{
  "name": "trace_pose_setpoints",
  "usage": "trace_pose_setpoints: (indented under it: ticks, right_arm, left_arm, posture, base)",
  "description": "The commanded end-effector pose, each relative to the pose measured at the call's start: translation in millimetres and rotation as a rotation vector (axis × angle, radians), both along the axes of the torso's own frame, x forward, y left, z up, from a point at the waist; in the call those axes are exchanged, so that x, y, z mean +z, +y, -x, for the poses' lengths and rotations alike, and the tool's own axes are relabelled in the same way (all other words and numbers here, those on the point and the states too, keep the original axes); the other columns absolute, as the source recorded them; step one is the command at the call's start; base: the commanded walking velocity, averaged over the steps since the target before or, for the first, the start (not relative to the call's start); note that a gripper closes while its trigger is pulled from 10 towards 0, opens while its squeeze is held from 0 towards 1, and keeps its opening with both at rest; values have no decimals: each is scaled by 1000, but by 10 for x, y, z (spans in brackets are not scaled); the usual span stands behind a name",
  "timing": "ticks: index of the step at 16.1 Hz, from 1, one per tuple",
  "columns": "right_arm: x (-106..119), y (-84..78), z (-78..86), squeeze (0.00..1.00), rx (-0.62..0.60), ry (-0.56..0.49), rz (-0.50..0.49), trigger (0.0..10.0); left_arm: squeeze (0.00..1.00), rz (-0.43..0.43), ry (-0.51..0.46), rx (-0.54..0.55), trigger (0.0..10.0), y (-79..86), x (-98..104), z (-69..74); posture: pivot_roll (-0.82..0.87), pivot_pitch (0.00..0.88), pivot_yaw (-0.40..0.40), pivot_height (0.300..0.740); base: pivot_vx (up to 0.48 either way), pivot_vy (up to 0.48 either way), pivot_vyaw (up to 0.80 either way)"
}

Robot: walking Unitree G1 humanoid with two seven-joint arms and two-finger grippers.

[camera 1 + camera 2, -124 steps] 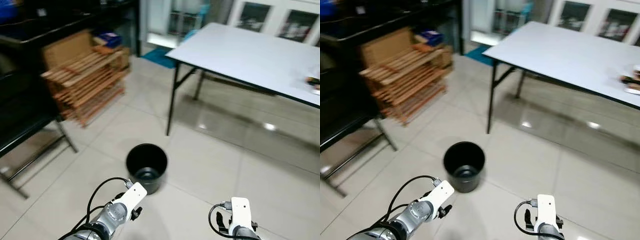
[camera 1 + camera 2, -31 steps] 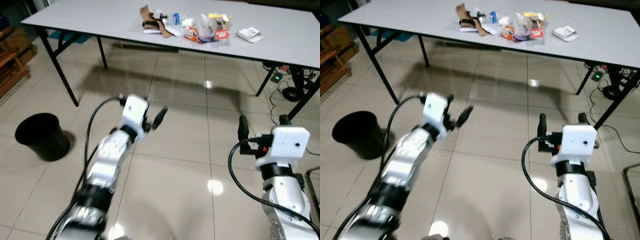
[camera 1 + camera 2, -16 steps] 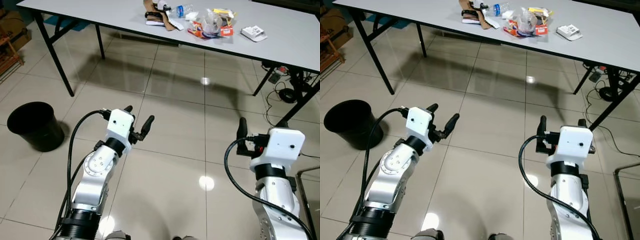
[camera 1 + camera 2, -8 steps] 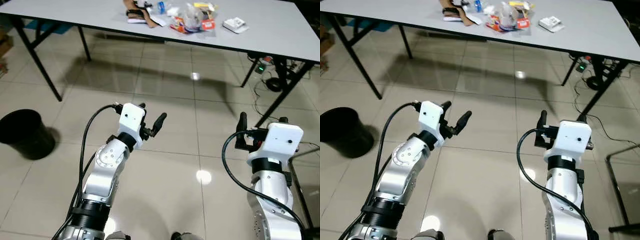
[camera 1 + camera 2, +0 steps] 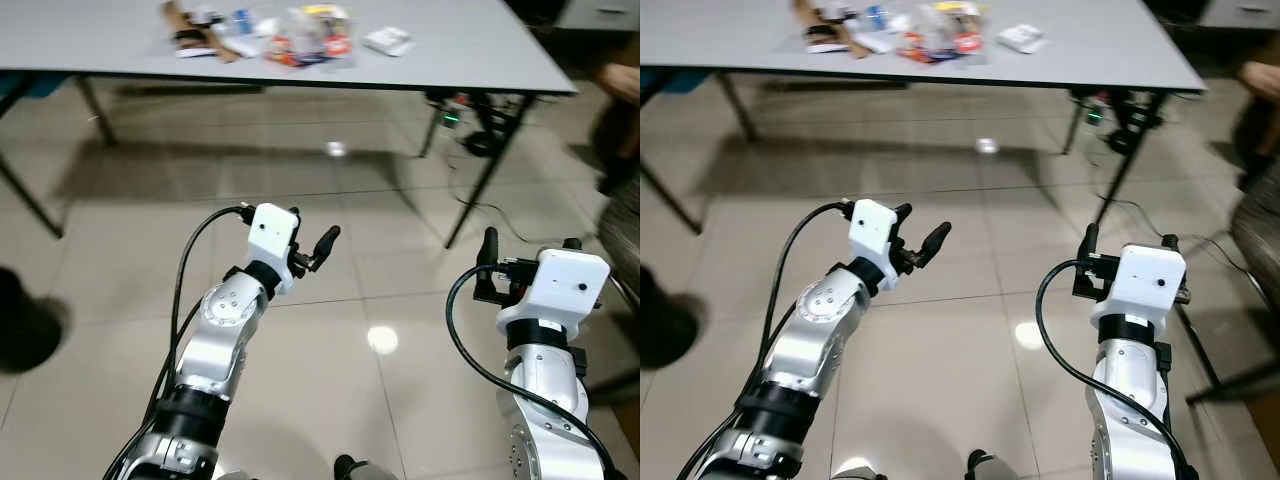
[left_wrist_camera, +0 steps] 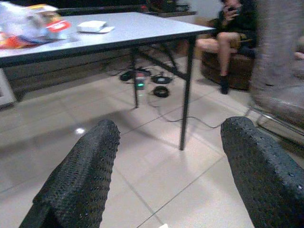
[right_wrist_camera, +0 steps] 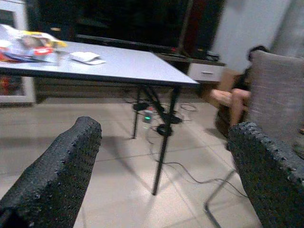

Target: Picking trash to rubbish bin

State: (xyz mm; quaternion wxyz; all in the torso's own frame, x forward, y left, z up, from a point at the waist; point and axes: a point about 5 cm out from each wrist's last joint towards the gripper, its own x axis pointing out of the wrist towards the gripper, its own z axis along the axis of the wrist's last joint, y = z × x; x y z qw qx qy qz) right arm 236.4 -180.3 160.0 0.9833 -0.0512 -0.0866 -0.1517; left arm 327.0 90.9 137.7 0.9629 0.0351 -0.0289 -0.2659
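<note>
Both head views look forward and down from above the arms, with the table (image 5: pixel 470 50) across the frame's upper edge. Each wrist view looks low and level between its own fingers toward the table's underside and far corner leg (image 6: pixel 186 90), shared by both.

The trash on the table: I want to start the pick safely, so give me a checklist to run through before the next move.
1. Trash in sight on the table: ok.
2. Left gripper open and empty: ok.
3. Right gripper open and empty: ok.
4. Table within reach: not ok, open floor lies between.
5. Path free of hazards: not ok, cables lie under the table's right end, and a person sits nearby.
6. Bin position known: ok, it is the dark shape at the left edge.
</note>
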Motion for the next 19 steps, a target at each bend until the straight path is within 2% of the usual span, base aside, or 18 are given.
trace_pose_setpoints:
  ticks: [1, 6, 9, 12, 19]
  right_arm:
    - [17, -24, 21, 0, -17, -16, 5, 10000]
    - [16, -26, 32, 0, -3, -22, 12, 10000]
    - [-12, 31, 51, 0, 35, -10, 9, 10000]
    - [-59, 145, 72, 0, 119, 8, -13, 10000]
    - [-80, 186, 62, 0, 141, 14, -22, 10000]
  left_arm:
    - [0, 1, -4, -16, 10000, -46, 3, -16]
    - [0, 5, 0, -19, 10000, -92, -13, -48]
    - [0, 25, -3, -8, 10000, -85, -7, -53]
    - [0, 25, -25, 50, 10000, -17, 27, -95]
    - [0, 19, -26, 94, 10000, 33, 19, -122]
  posture:
    - [78, 60, -8, 740]
    - [70, 54, -8, 740]
    - [66, 61, -9, 740]
    - [67, 71, -5, 740]
    - [70, 74, -4, 740]
  base:
    - [0, 0, -800]
    - [0, 0, 0]
    - [405, 0, 0]
    - [434, 0, 0]
    - [424, 34, 0]
